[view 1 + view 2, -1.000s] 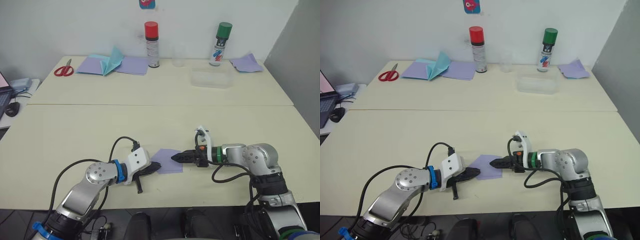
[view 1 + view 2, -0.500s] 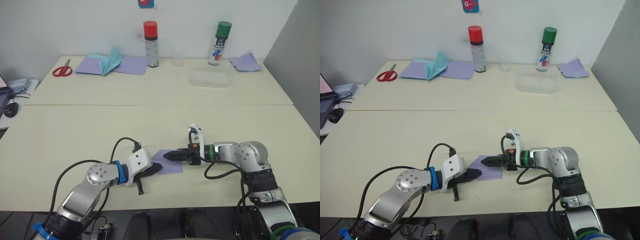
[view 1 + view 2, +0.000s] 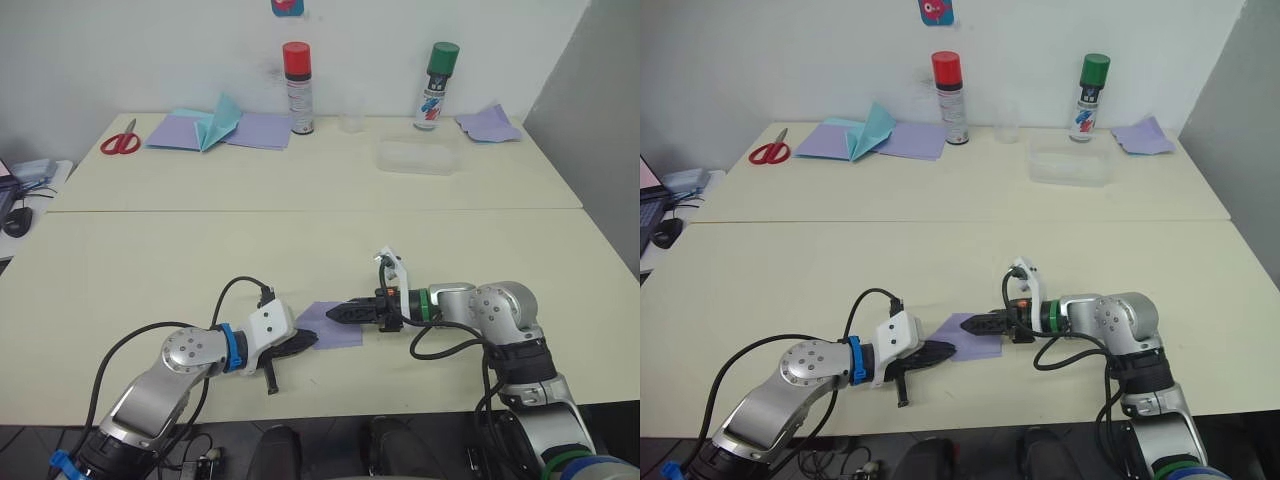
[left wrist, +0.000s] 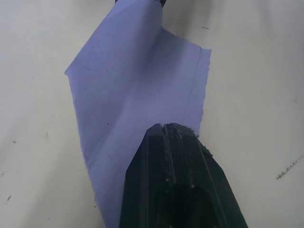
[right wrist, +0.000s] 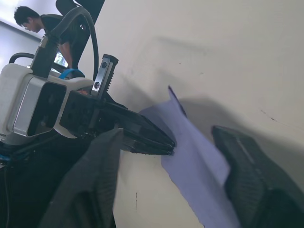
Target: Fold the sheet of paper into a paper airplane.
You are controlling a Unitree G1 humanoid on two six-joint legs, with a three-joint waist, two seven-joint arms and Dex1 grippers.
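Observation:
The sheet of paper [image 3: 336, 324], lavender and creased, lies on the near table between my two grippers. My left gripper [image 3: 310, 338] is shut, and its black fingers [image 4: 156, 156] rest on top of the sheet's left part, tips pointing right. One edge of the sheet [image 4: 137, 28] curls upward beyond those tips. My right gripper [image 3: 338, 312] reaches in from the right, low over the sheet. In the right wrist view the right gripper [image 5: 167, 132] stands open, with the sheet [image 5: 199, 156] lying between its spread fingers and the left gripper's tip close in front.
On the far table stand a red-capped spray can [image 3: 297, 88], a green-capped spray can [image 3: 432, 85], a clear cup [image 3: 350, 116] and a clear plastic box [image 3: 418, 157]. Red scissors [image 3: 118, 143], teal pointed paper [image 3: 216, 122] and lavender sheets [image 3: 262, 130] lie at the back left. A person [image 5: 33, 21] shows in the background.
My right gripper has slid left, from the sheet's right edge to over the sheet. The left gripper has stayed on the paper. The camera has shifted slightly.

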